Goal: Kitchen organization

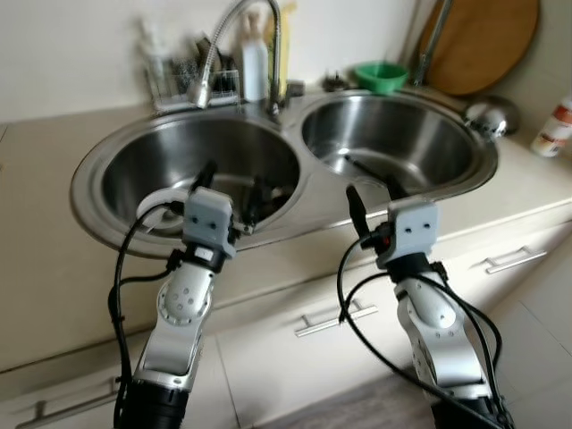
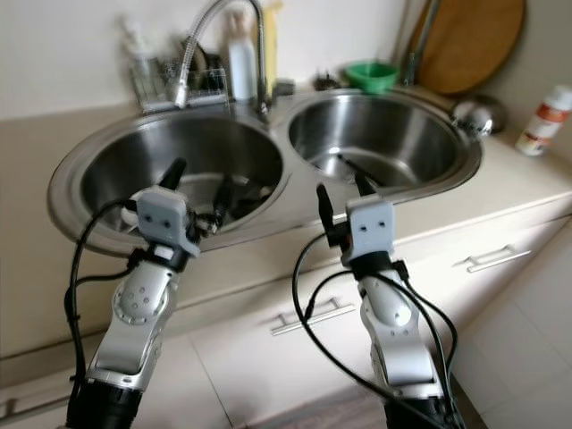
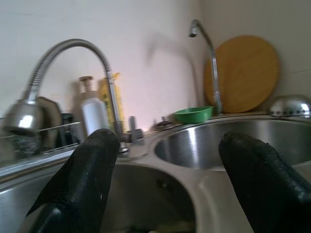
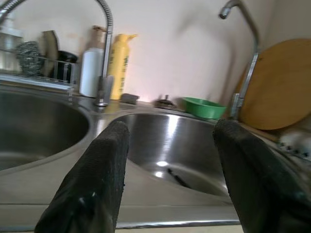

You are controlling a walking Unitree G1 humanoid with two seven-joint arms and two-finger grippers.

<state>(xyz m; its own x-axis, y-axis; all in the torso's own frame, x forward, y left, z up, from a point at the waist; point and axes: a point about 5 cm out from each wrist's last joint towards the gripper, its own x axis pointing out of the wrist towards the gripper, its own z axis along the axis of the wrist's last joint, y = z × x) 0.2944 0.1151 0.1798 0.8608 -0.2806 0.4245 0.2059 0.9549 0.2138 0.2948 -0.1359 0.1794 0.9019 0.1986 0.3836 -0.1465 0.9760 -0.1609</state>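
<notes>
A steel double sink is set in the beige counter. My left gripper [image 1: 232, 186] hangs open over the front rim of the left basin [image 1: 152, 156], nothing between its fingers. Dark items I cannot make out and something white [image 1: 161, 204] lie in that basin. My right gripper [image 1: 374, 195] is open and empty at the front rim of the right basin [image 1: 420, 134], where a thin dark utensil [image 1: 362, 167] lies on the bottom. The right wrist view shows that utensil [image 4: 176, 177] between the black fingers [image 4: 99, 179].
A gooseneck faucet [image 1: 234, 31] arches between the basins. Behind it stand a wire rack [image 1: 174, 79], a white bottle [image 1: 255, 64] and a green bowl [image 1: 382, 76]. A round wooden board [image 1: 483, 40], a steel bowl [image 1: 490, 114] and a bottle [image 1: 554, 130] are at the right. Drawer handles [image 1: 335, 319] sit below.
</notes>
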